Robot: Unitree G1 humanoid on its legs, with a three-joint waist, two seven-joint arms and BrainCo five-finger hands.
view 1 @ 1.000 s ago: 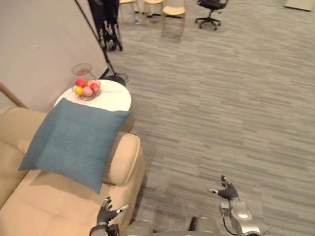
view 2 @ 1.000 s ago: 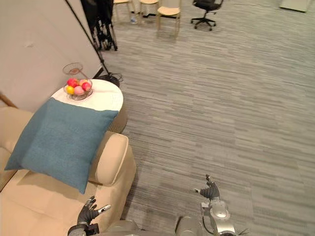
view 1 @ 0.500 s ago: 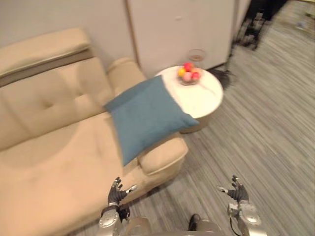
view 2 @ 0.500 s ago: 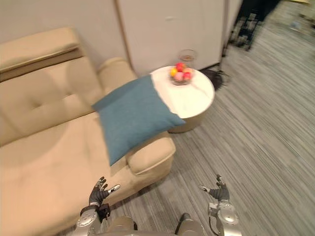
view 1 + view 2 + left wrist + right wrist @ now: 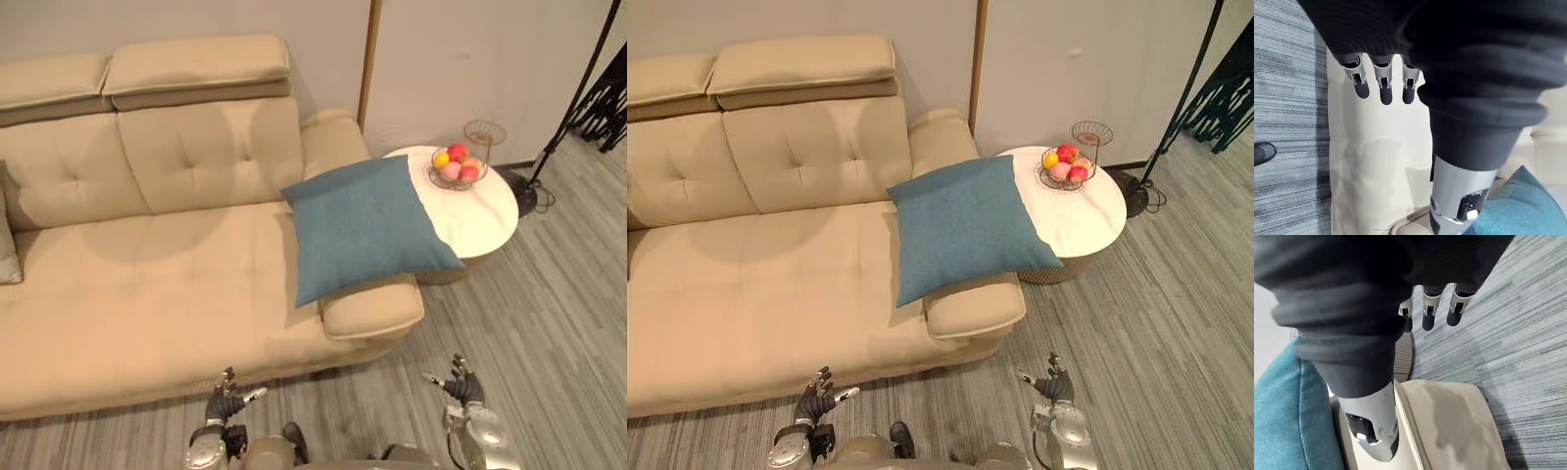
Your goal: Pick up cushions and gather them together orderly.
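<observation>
A teal cushion (image 5: 362, 225) lay tilted against the right armrest (image 5: 372, 308) of the beige sofa (image 5: 147, 274). A grey cushion (image 5: 6, 245) sat at the sofa's left end. Beside the sofa, a round white surface (image 5: 485, 220) carried a fruit bowl (image 5: 458, 168). The left hand (image 5: 223, 399) and right hand (image 5: 458, 385) hovered before the sofa, fingers spread, empty.

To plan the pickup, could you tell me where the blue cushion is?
In the eye views, the blue cushion lies across the sofa's right armrest, beside the round table.

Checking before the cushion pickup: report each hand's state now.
Left hand: open, holding nothing.
Right hand: open, holding nothing.
</observation>
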